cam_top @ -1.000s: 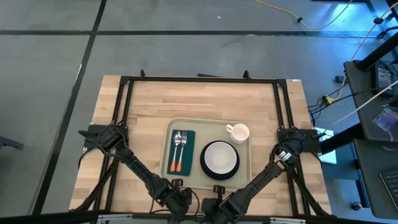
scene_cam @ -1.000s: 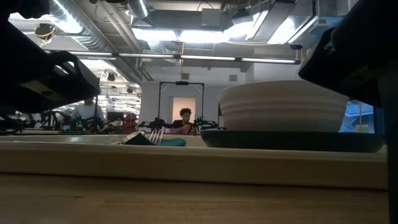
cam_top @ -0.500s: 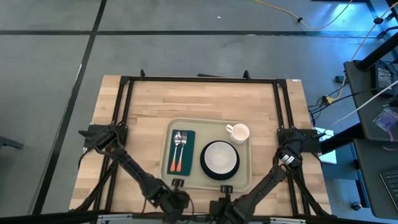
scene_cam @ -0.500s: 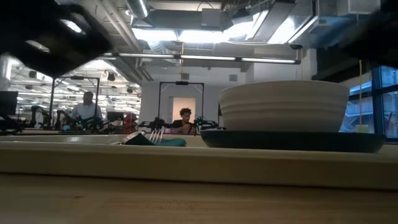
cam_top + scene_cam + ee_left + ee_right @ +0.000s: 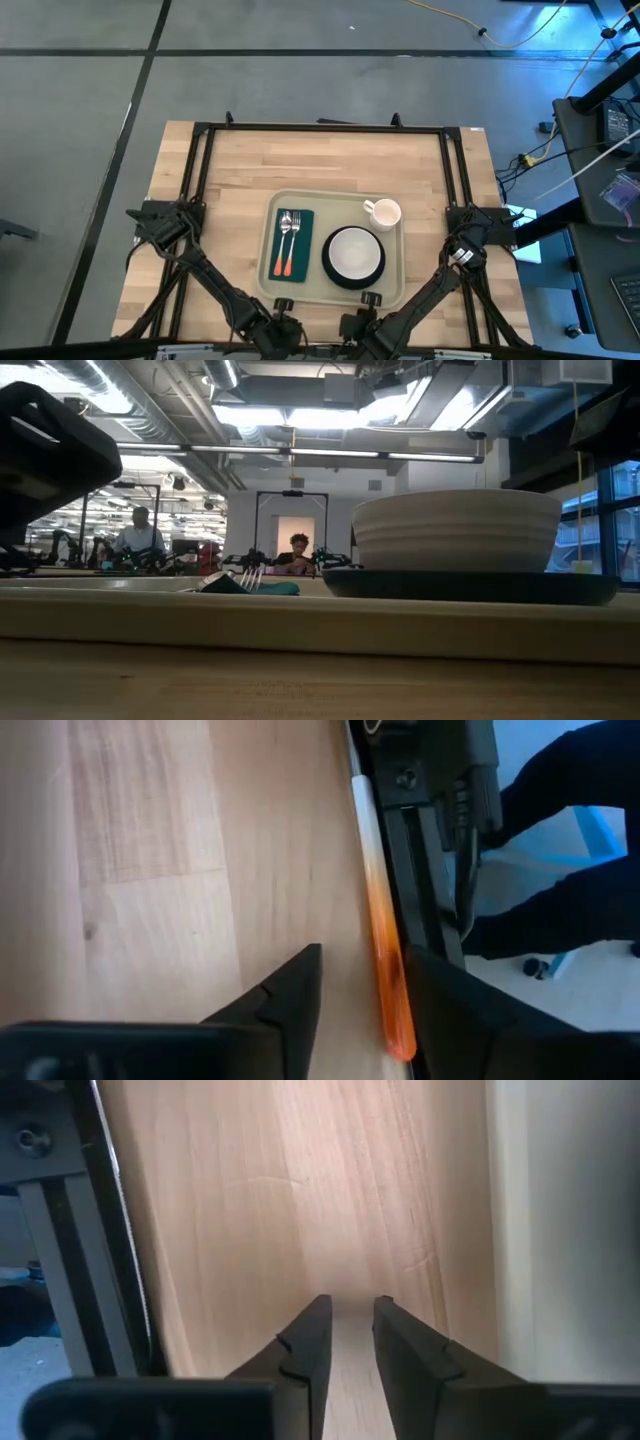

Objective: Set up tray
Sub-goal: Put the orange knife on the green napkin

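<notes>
The beige tray (image 5: 390, 290) lies flat on the wooden table. It carries a green napkin (image 5: 302, 245) with a fork and a spoon with orange handles, a white bowl (image 5: 352, 252) on a black plate, and a white mug (image 5: 384, 213). My left gripper (image 5: 283, 303) hangs at the tray's near edge, open, over an orange-handled utensil lying on the wood. My right gripper (image 5: 371, 299) is also by the near edge. Its fingers (image 5: 350, 1320) stand slightly apart with nothing between them, and the tray's rim (image 5: 510, 1230) runs beside them.
A black frame (image 5: 320, 127) runs round the tabletop, and its rail (image 5: 430, 850) passes close to my left gripper. In the low view the tray's near rim (image 5: 300, 622) fills the foreground. People sit far off in the room behind. Bare wood lies beyond the tray's far side.
My left arm has drawn back from the tray toward the table's near edge, while my right arm has shifted sideways. In the low view their dark shapes have lifted up and outward from in front of the tray. The tray and everything on it have stayed where they were.
</notes>
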Tool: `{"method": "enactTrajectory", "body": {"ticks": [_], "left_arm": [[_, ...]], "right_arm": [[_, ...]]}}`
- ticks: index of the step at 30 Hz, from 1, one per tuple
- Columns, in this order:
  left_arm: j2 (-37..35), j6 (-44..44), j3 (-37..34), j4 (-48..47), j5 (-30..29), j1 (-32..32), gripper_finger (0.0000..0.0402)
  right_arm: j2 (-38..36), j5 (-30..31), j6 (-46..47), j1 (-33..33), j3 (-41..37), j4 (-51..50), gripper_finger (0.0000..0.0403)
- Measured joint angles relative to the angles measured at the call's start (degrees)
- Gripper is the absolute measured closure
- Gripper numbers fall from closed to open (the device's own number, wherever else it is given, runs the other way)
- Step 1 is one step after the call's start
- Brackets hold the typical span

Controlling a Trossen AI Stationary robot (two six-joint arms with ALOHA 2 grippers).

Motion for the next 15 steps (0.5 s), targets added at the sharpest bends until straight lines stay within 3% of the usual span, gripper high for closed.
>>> {"method": "enactTrajectory", "body": {"ticks": [6, 15], "left_arm": [[0.69, -3.65, 0.11, 1.04, 3.35, -0.42, 0.0252], [3.02, -9.27, 0.30, 2.69, 10.25, -0.75, 0.0276]], "right_arm": [[0.00, 0.00, 0.26, 0.04, 0.04, 0.13, 0.0320], [0.00, 0.00, 1.51, 0.09, 0.07, 0.22, 0.0320]]}}
